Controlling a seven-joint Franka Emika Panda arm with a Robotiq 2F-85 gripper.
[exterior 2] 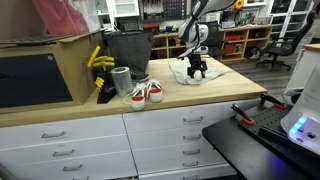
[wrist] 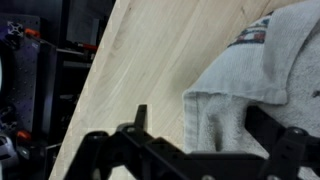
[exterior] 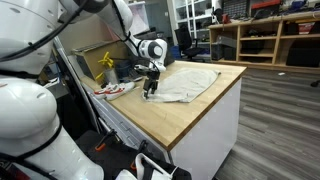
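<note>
The end effector [exterior: 151, 91] is held with its jaws spread wide, low over one edge of the white towel [exterior: 192, 80], which is laid rumpled on the wooden counter [exterior: 205, 112] near a pair of sneakers [exterior 2: 145, 93]. In the wrist view a folded part of the cloth is seen between the fingers, but nothing is pinched or lifted. The grasp is judged not yet made, so all handling of the towel is left to do.
</note>
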